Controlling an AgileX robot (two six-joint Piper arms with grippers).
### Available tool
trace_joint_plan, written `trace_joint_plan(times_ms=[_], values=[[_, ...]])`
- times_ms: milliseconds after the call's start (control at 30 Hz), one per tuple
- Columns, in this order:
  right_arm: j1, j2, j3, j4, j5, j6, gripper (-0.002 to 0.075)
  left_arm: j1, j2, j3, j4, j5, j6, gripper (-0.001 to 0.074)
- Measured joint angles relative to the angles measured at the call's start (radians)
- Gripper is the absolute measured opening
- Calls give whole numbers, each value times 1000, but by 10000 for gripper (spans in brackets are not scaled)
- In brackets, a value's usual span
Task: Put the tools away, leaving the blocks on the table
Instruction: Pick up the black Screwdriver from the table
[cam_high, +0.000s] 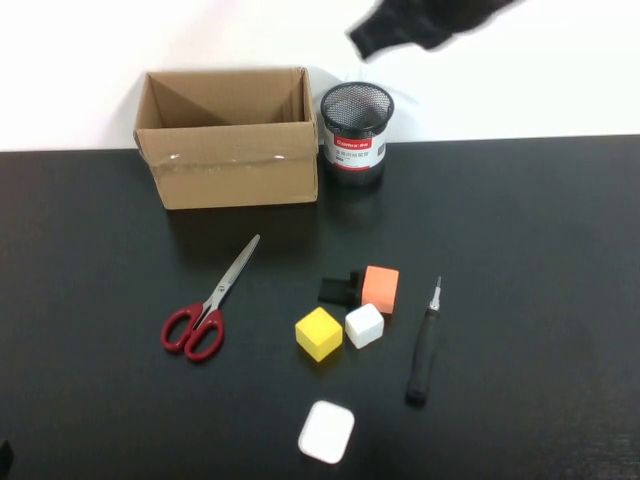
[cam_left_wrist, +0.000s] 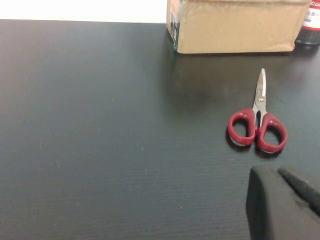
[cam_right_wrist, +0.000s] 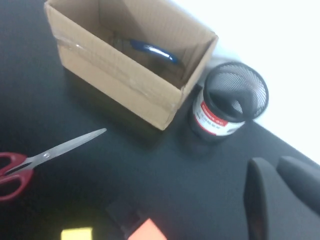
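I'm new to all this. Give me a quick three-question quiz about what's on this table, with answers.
1. True or false: the scissors lie inside the cardboard box.
2. Which tool already lies in the box? A) screwdriver B) a blue-handled tool C) scissors
3. Fill in: beside the box stands a black mesh ____.

Key
1. False: they lie on the table, in front of the box.
2. B: the right wrist view shows it in the box.
3. Cup.

The right gripper hangs high over the cup; the left gripper is held well above the table, away from the scissors.
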Motion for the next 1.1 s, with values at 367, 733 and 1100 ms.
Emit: trace_joint_plan(times_ms=[367,733,1100], values=[[0,-564,681,-15,-290,148,-4,0,0,0,0,0,0,-4],[-2,-549,823,75,-119,401,97,0,0,0,0,0,0,-4],[-2,-150,823,79,-254,728,457,0,0,0,0,0,0,-4]])
